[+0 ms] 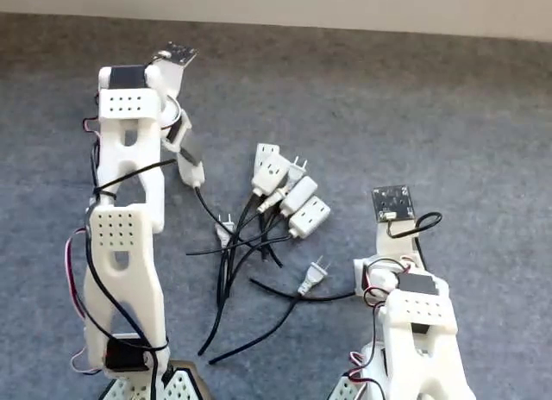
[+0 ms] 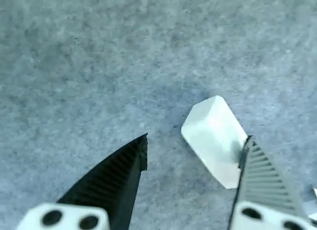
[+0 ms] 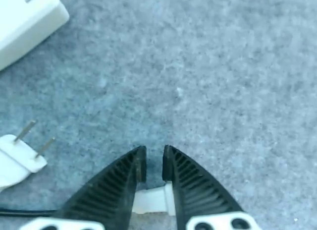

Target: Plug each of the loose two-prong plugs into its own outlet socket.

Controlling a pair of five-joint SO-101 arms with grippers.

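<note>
The left arm and right arm are white plastic with perforated panels and looping black cables.

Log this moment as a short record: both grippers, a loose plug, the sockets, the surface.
left gripper: open, white block against one finger
right gripper: almost shut, small white piece between the fingers
plug: lying on the carpet near the right arm, prongs bare
sockets: white cluster mid-scene, black cords tangled beside them
surface: grey carpet

White plugs, black cords, grey carpet
</note>
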